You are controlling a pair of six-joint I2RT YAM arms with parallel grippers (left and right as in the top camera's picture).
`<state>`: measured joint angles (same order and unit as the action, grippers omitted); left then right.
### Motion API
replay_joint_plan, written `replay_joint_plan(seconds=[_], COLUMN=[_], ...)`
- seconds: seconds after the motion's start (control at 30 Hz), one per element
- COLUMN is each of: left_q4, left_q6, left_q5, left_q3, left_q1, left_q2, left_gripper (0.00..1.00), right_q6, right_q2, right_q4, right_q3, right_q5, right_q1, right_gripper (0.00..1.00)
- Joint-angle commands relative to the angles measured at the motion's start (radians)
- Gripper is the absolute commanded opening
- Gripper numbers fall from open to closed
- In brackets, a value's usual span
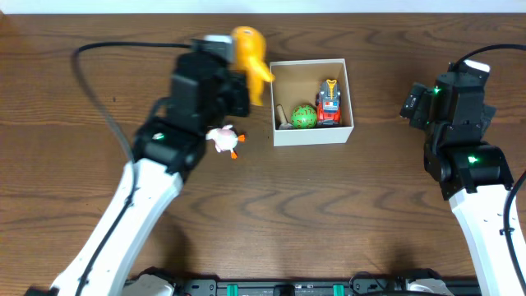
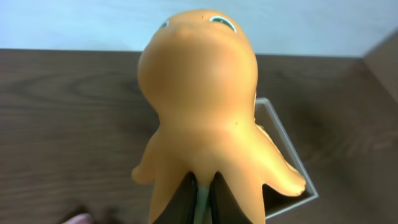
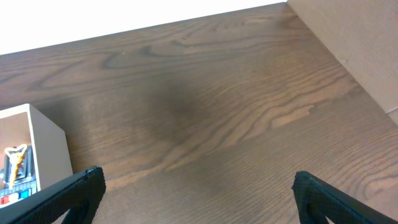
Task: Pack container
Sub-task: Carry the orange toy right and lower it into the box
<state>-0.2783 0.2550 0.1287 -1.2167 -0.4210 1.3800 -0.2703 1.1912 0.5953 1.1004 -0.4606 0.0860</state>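
Box [image 1: 311, 135] sits open-topped at the desk's [image 1: 370, 197] far middle, with a green ball [image 1: 304, 116] and a red truck [image 1: 329, 103] inside. Left claw [image 2: 202, 199] is clamped tight on an orange octopus [image 2: 199, 93], held up beside the box's left wall. Right claw [image 3: 196, 193] gapes wide, holding nothing, over the desk right of the box. A white duck [image 1: 223, 140] lies by the left arm.

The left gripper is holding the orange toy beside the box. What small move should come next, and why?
Probably shift the left gripper a little rightward, so the orange toy hangs over the container before release. The toy is gripped but mostly outside the left wall. Inside, the green ball and red toy truck sit near and right; the far-left corner looks free.
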Motion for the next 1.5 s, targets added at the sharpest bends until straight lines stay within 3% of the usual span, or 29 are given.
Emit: replay_joint_plan(seconds=[0.0,0.27,0.53,0.87,1.47], left_q4=[0.037,0.128,0.272,0.274,0.170], left_q6=[0.013,0.014,0.103,0.103,0.102], left_q5=[0.002,0.003,0.014,0.012,-0.247], left_q3=[0.004,0.003,0.003,0.003,0.003], left_q1=[-0.042,-0.058,-0.064,-0.129,-0.175], left_q2=[0.079,0.258,0.332,0.357,0.368], left_gripper=[0.06,0.06,0.06,0.06,0.06], right_q6=[-0.010,-0.010,-0.010,-0.010,-0.010], right_q2=[-0.002,-0.002,-0.002,-0.002,-0.002], right_q4=[0.000,0.001,0.000,0.000,0.000], right_q3=[0.005,0.005,0.005,0.005,0.005], right_q5=[-0.002,-0.002,-0.002,-0.002,-0.002], right_q1=[-0.006,-0.006,-0.006,-0.006,-0.006], right_gripper=[0.99,0.99,0.99,0.99,0.99])
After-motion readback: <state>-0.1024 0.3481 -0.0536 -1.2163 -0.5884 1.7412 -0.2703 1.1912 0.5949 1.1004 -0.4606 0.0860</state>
